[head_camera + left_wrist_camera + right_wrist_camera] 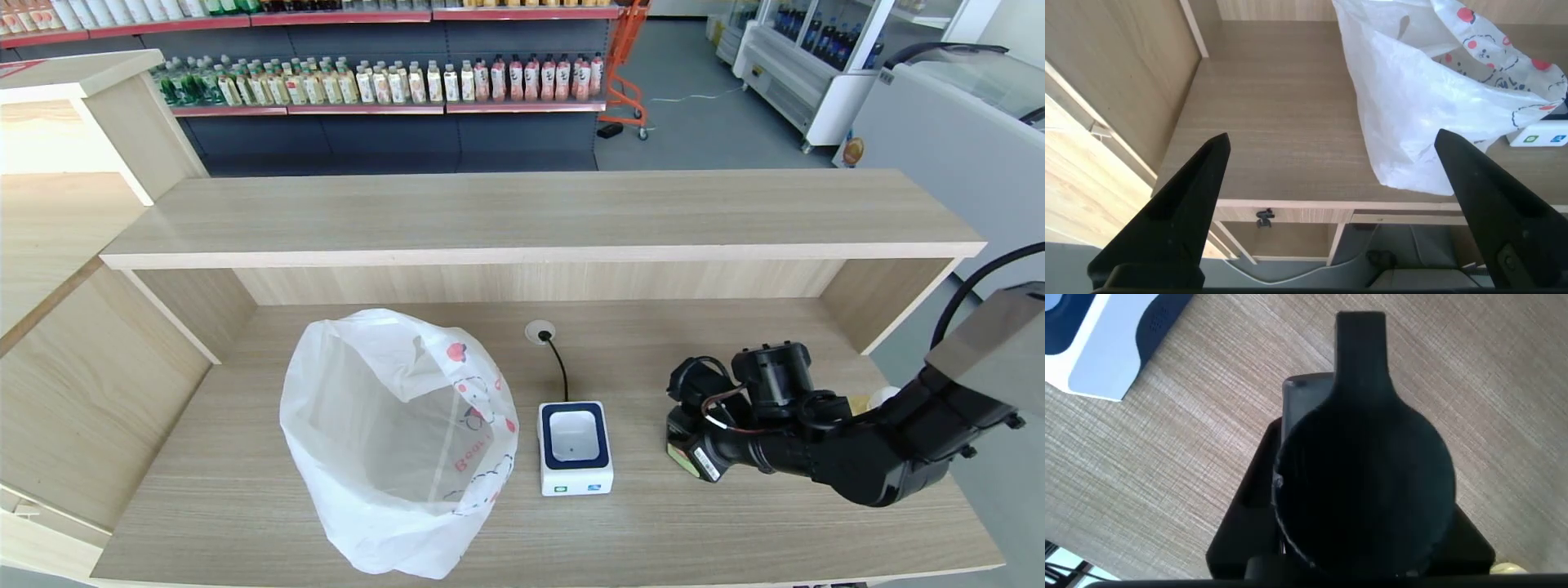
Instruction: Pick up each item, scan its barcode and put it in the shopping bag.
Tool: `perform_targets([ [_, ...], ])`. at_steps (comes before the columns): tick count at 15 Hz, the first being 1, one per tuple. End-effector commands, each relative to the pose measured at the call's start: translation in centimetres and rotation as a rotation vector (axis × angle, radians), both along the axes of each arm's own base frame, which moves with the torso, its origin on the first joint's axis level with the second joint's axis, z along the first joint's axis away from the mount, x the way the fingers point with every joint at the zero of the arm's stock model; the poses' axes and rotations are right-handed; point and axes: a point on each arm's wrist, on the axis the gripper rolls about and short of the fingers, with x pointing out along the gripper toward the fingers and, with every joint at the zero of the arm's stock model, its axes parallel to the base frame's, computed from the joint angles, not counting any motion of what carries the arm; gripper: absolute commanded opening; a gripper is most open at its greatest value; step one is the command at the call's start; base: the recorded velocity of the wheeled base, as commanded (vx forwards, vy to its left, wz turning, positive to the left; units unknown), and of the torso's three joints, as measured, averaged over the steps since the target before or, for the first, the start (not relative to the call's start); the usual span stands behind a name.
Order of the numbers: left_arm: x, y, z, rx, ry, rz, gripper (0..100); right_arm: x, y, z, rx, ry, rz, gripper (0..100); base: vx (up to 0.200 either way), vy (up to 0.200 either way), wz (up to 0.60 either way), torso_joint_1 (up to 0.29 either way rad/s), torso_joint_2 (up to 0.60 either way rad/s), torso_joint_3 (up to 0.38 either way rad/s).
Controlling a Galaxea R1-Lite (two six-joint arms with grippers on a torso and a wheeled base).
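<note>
- A dark round thing [1364, 490] with a flat tab sits right before the right wrist camera, above the counter [694, 531]; what it is cannot be made out
- The right gripper [692, 447] is low over the counter, just right of the scanner [575, 482]; whether it is clenched or released cannot be told; a white sticker [709, 464] with black bars and a yellow-green patch is at its end, the print too small to read
- The scanner is a white box with a dark blue frame round a pale window, lying flat mid-counter; two small badges, one green and one blue, are on its near edge; its corner appears in the right wrist view [1102, 351]
- A black cable [559, 363] runs from the scanner back to a round grommet [540, 331]
- The shopping bag [326, 441] stands upright, mouth open, just left of the scanner; it is white plastic with a red and grey cartoon print and red lettering, creased and not legible
- The left gripper [1333, 139] hovers off the counter's near edge, beside the bag [1413, 106], its fingers spread wide and holding nothing
- A pale rounded thing [886, 398] peeks out behind the right arm, mostly hidden
- A raised ledge [531, 212] backs the counter; beyond it, shelves [384, 82] hold rows of bottles
</note>
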Motion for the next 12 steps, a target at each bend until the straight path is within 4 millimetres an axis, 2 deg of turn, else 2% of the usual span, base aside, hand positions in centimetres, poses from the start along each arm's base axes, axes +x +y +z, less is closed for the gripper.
perform_targets([
  [1, 0.0, 0.0, 0.0, 0.001, -0.001, 0.001, 100, -0.2, 0.4, 0.2, 0.006, -0.003, 0.008, 0, 0.0, 0.0, 0.0, 0.0, 0.0, 0.0],
  [4, 0.0, 0.0, 0.0, -0.001, -0.001, 0.001, 100, -0.6, 0.4, 1.7, 0.053, -0.046, -0.013, 0, 0.0, 0.0, 0.0, 0.0, 0.0, 0.0],
  [5, 0.0, 0.0, 0.0, -0.001, -0.001, 0.001, 100, -1.0, -0.2, 4.6, 0.124, -0.137, -0.069, 0, 0.0, 0.0, 0.0, 0.0, 0.0, 0.0],
  [7, 0.0, 0.0, 0.0, -0.001, -0.001, 0.001, 100, -2.9, -2.6, 9.0, 0.229, -0.246, -0.217, 0, 0.0, 0.0, 0.0, 0.0, 0.0, 0.0],
  [8, 0.0, 0.0, 0.0, -0.001, -0.001, 0.001, 100, -5.0, -4.1, 10.4, 0.218, -0.309, -0.276, 0, 0.0, 0.0, 0.0, 0.0, 0.0, 0.0],
  [10, 0.0, 0.0, 0.0, -0.001, -0.001, 0.001, 100, -10.7, -5.8, 10.1, 0.051, -0.372, -0.254, 0, 0.0, 0.0, 0.0, 0.0, 0.0, 0.0],
  [12, 0.0, 0.0, 0.0, 0.001, -0.001, 0.001, 100, -12.2, -5.6, 11.9, -0.095, -0.464, -0.142, 0, 0.0, 0.0, 0.0, 0.0, 0.0, 0.0],
])
